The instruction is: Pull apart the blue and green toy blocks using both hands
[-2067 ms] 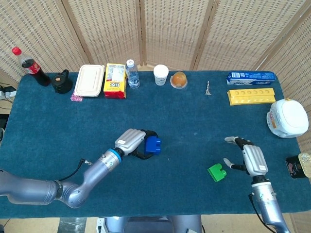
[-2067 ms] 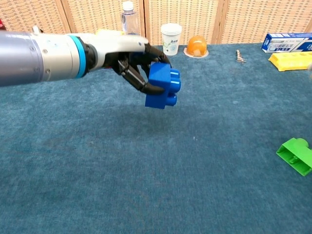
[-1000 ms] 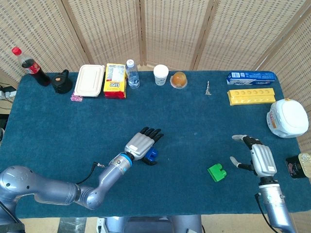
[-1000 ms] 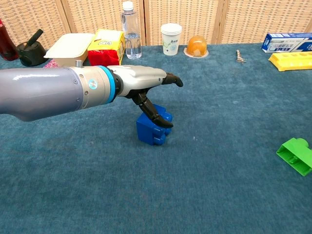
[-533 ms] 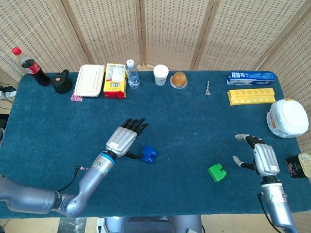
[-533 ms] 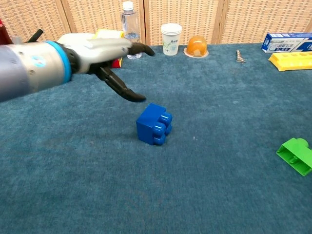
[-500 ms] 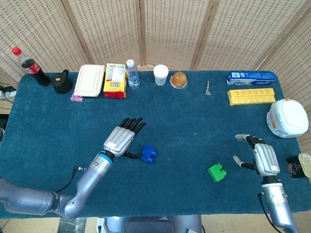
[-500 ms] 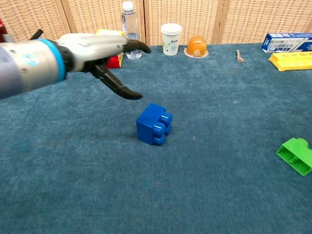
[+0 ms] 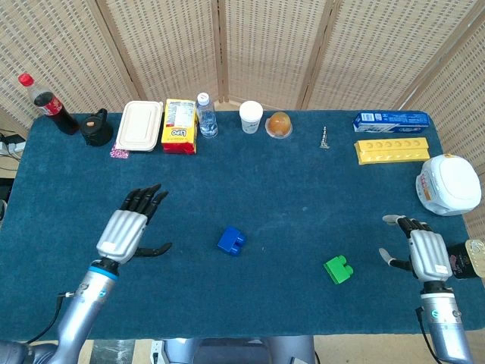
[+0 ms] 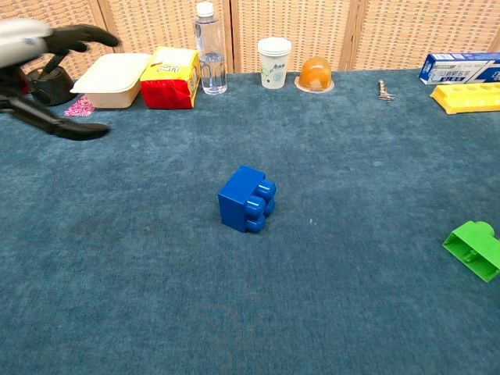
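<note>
The blue block [image 9: 231, 241] [image 10: 246, 198] lies alone on the blue cloth near the table's middle. The green block [image 9: 338, 268] [image 10: 475, 248] lies apart from it, further right near the front edge. My left hand [image 9: 130, 226] [image 10: 47, 78] hovers well to the left of the blue block, fingers spread, holding nothing. My right hand [image 9: 425, 253] is at the front right, beyond the green block, fingers apart and empty; the chest view does not show it.
Along the back edge stand a cola bottle [image 9: 45, 104], a black jug [image 9: 96, 127], a white lunch box [image 9: 139, 125], a yellow-red carton [image 9: 179, 125], a water bottle [image 9: 205, 114], a paper cup [image 9: 251, 117] and an orange [image 9: 279, 123] plastic dome. A yellow tray [image 9: 392, 149] and white container [image 9: 449, 184] sit at right.
My left hand set the blue block down on the cloth, let go and drew back to the left. My right hand slid further right, away from the green block.
</note>
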